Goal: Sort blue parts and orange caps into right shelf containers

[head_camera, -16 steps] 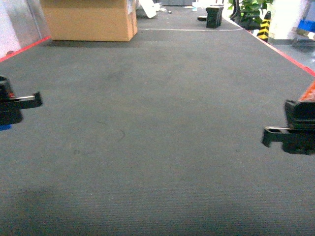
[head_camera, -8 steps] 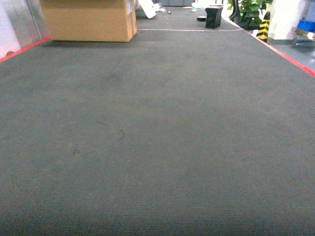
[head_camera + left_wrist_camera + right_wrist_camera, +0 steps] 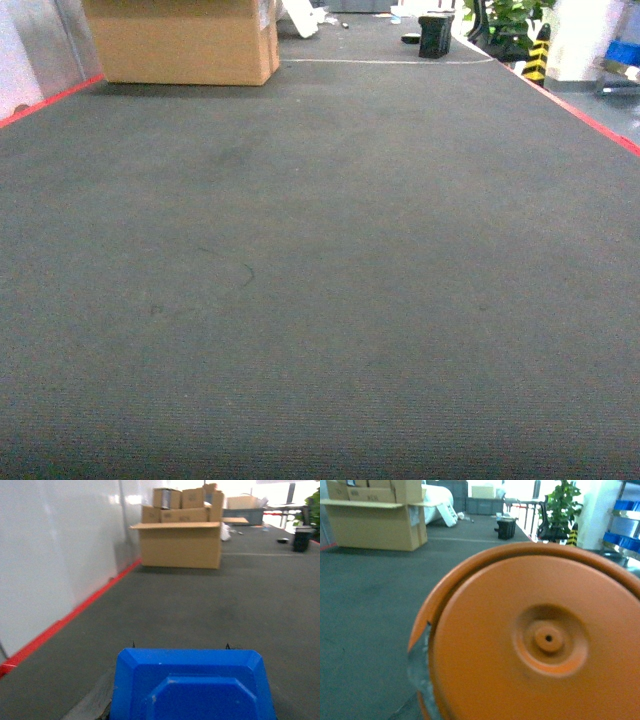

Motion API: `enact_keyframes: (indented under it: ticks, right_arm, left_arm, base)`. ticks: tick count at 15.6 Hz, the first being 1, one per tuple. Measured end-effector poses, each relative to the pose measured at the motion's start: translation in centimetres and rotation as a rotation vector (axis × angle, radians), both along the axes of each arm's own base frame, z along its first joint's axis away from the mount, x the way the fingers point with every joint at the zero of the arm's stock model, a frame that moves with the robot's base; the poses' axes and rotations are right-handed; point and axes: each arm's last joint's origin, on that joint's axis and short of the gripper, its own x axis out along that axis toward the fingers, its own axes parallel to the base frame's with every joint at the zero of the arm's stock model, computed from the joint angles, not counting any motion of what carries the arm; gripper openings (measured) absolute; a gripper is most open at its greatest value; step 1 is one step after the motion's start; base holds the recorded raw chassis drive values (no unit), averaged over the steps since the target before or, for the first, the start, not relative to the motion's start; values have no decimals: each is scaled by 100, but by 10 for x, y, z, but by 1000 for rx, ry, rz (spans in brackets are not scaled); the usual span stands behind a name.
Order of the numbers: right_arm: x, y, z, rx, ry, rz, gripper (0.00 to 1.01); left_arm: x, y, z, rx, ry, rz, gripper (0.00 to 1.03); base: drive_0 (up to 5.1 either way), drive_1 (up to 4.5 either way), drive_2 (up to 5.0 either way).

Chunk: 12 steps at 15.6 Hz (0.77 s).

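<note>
Dark carpet [image 3: 320, 280] fills the head view, with a cardboard box [image 3: 180, 40] at 11 o'clock, a small black bin [image 3: 436, 34] at 1 o'clock and red floor lines along both sides; neither gripper shows there. In the left wrist view a blue part [image 3: 192, 685] sits at 6 o'clock, close under the camera, and whether the jaws clasp it I cannot tell. In the right wrist view an orange cap [image 3: 535, 640] fills the centre to 5 o'clock, jaws hidden, grip unclear, and blue crates [image 3: 622, 515] sit on a shelf at 2 o'clock.

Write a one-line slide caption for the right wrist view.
Orange cap fills the frame; grey carpet and cardboard box behind.
</note>
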Motion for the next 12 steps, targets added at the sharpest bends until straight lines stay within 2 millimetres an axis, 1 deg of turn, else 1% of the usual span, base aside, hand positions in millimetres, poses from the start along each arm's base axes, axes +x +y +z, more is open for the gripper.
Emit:
enact_keyframes:
  ticks: [3, 4, 7, 8, 9, 10, 12]
  right_arm:
    - [-3, -9, -14, 2, 26, 15, 46]
    - [-4, -12, -18, 3, 24, 15, 46]
    - [-8, -19, -28, 7, 22, 18, 46]
    - [-8, -25, -32, 7, 26, 30, 46]
    - [-11, -30, -35, 12, 41, -10, 46]
    - [-17, -30, -41, 14, 61, 5, 46]
    - [-19, -29, -39, 15, 17, 18, 46]
  left_arm:
    - [-5, 4, -22, -51, 67, -174, 42]
    - [-7, 6, -30, -57, 85, -193, 42]
    - [-14, 14, -38, -77, 53, -187, 42]
    - [-16, 21, -43, -77, 56, -201, 42]
    - [-17, 26, -48, -79, 67, -167, 42]
    - [-18, 26, -51, -82, 71, -172, 42]
    - [-20, 24, -53, -81, 64, -193, 42]
  base:
    - [0, 0, 0]
    - [0, 0, 0]
    - [0, 0, 0]
    - [0, 0, 0]
    - [0, 0, 0]
    - [0, 0, 0]
    - [0, 0, 0]
